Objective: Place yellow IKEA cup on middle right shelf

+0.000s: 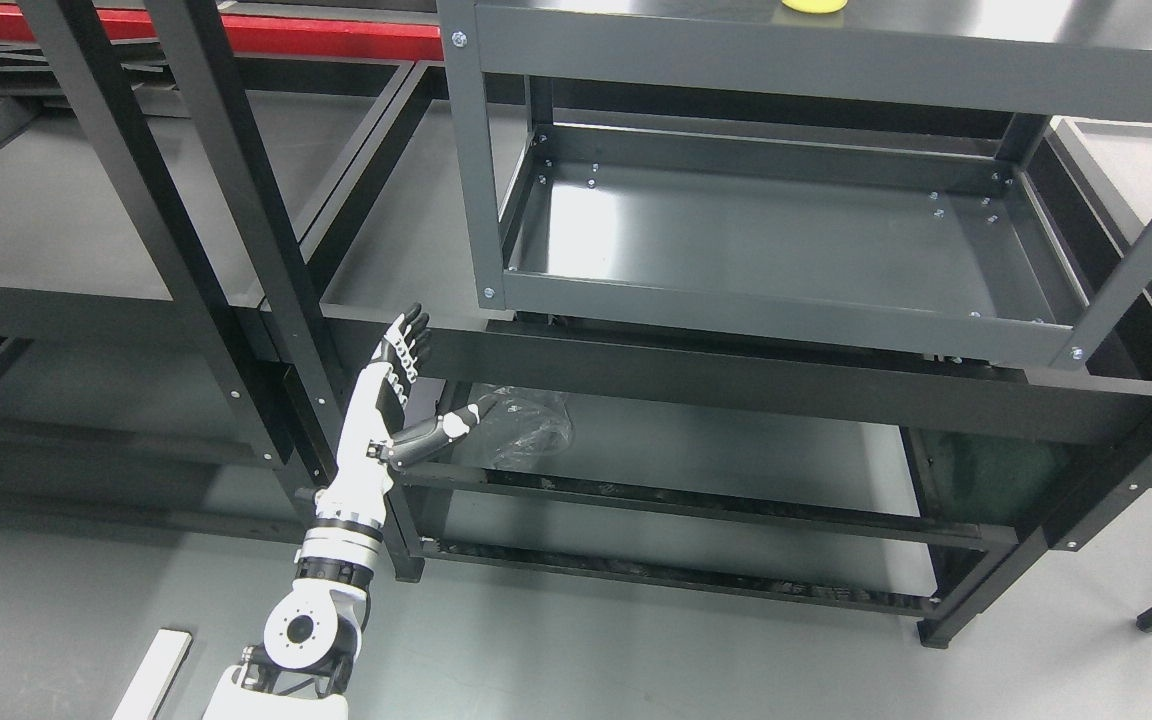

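While the yellow cup (pixel 814 5) sits on the top shelf (pixel 936 70), the left hand (pixel 391 400) hangs spread wide, holding nothing; any grasp needs a level wrist.

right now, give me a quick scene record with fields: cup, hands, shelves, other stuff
cup: yellow cup at the picture's top edge, standing on the top surface of the grey shelf unit, only its base in view
left hand: left hand raised in front of the black rack, fingers spread, holding nothing
right hand: not in view
grey tray shelf: grey tray shelf below the cup, nothing on it
other: crumpled clear plastic on a lower shelf beside the thumb
task state: cup not in the hand
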`<state>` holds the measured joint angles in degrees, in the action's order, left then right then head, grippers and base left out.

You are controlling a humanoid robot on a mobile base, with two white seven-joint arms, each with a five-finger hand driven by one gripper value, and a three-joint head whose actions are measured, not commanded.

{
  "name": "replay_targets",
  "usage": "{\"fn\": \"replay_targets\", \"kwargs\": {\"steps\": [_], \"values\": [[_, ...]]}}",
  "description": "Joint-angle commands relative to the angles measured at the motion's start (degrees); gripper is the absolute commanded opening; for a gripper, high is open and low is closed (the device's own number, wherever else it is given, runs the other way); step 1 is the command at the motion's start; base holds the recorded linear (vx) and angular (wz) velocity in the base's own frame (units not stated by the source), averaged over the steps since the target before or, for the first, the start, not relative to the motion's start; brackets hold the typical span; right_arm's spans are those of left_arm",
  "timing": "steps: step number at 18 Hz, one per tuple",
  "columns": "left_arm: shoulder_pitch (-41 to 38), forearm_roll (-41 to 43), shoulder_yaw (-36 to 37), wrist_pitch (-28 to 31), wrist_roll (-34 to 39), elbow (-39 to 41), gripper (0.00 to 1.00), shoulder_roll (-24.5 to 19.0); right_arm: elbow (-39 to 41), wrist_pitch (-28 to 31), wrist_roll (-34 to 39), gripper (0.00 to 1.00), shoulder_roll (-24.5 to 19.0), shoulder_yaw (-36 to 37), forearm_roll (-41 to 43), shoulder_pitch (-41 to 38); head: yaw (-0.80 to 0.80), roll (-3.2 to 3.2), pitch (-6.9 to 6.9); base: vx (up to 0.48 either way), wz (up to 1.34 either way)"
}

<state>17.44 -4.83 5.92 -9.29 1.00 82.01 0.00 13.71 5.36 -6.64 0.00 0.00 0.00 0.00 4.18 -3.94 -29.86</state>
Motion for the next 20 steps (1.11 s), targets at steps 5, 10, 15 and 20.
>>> {"fn": "replay_targets", "kwargs": {"steps": [5, 10, 15, 20], "values": [[-0.39, -0.01, -0.29, -0.03, -0.12, -0.36, 0.99, -1.0, 0.0, 0.0, -0.04, 0.99, 1.0, -0.97, 1.41, -0.79, 0.0, 0.0, 0.0, 0.0, 0.0], [-0.48, -0.01, -0.3, -0.03, -0.12, -0.36, 0.99, -1.0, 0.0, 0.0, -0.04, 0.99, 1.0, -0.97, 1.41, -0.79, 0.0, 0.0, 0.0, 0.0, 0.0], [-0.48, -0.01, -0.56, -0.03, -0.2, -0.09, 0.99, -1.0, 0.0, 0.0, -0.04, 0.99, 1.0, -0.97, 1.41, -0.79, 0.0, 0.0, 0.0, 0.0, 0.0], [-0.39, -0.01, -1.35, -0.12, -0.2, 0.0, 0.99, -1.0, 0.0, 0.0, -0.04, 0.99, 1.0, -0.97, 1.41, -0.79, 0.0, 0.0, 0.0, 0.0, 0.0]]}}
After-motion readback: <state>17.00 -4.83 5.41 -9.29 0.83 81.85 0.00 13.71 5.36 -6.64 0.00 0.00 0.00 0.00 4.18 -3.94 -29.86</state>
